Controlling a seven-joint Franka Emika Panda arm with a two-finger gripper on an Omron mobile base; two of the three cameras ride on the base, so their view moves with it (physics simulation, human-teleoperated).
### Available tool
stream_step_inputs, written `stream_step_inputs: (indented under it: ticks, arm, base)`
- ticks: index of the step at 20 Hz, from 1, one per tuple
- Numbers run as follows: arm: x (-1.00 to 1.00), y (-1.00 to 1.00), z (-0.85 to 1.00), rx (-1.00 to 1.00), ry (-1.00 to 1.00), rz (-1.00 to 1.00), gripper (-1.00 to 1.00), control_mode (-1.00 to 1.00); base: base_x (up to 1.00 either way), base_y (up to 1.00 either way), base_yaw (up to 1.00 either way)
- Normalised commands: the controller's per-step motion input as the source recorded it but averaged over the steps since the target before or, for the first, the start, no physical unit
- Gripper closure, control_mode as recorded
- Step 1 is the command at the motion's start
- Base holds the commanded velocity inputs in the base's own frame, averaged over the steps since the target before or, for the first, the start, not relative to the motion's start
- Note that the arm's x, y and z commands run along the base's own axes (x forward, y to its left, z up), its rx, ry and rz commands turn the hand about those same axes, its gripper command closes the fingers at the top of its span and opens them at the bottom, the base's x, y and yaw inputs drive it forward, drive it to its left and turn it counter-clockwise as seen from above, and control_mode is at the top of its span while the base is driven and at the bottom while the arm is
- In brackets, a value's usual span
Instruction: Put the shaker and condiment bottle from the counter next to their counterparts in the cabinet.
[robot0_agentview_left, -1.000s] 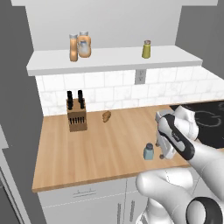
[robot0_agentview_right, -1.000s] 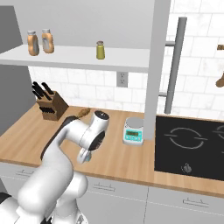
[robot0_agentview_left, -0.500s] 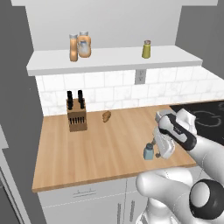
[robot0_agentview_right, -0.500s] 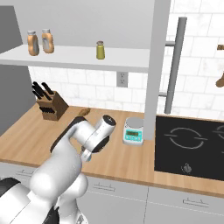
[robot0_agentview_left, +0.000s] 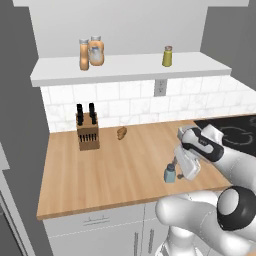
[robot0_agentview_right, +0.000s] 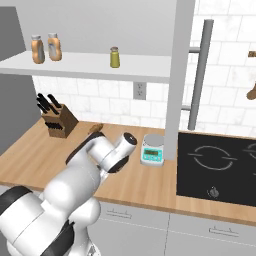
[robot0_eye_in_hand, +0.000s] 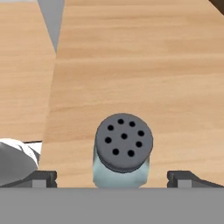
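Observation:
The small blue-grey shaker (robot0_agentview_left: 170, 173) stands upright on the wooden counter near its front edge. From the hand camera its dark holed cap (robot0_eye_in_hand: 124, 141) sits between my two fingertips. My gripper (robot0_agentview_left: 176, 168) is open and low around the shaker (robot0_eye_in_hand: 122, 168), with its jaws wide and not touching it. On the white cabinet ledge (robot0_agentview_left: 130, 70) the slim pale orange condiment bottle (robot0_agentview_left: 83, 54) stands right beside the wider orange bottle (robot0_agentview_left: 96, 50). The yellow-green shaker (robot0_agentview_left: 168, 56) stands alone further right on the same ledge (robot0_agentview_right: 90, 65).
A knife block (robot0_agentview_left: 87, 131) stands at the back left of the counter, with a small brown item (robot0_agentview_left: 121, 132) beside it. A kitchen scale (robot0_agentview_right: 152, 150) sits left of the black cooktop (robot0_agentview_right: 220, 165). A grey cabinet door stands open to the right of the scale.
The hand has sunk a little closer to the shaker, and the arm's elbow has swung. The shaker and the things on the ledge have not moved.

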Motion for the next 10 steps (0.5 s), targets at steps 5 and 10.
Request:
stream_step_inputs:
  ticks: [5,10]
  arm:
    - [0.01,0.00,0.00,0.05,-0.04,0.00,-1.00,-1.00]
    - [0.00,0.15,-0.11,0.01,-0.06,-0.01,-1.00,-1.00]
  base:
    - [0.00,0.00,0.00]
    - [0.00,0.00,0.00]
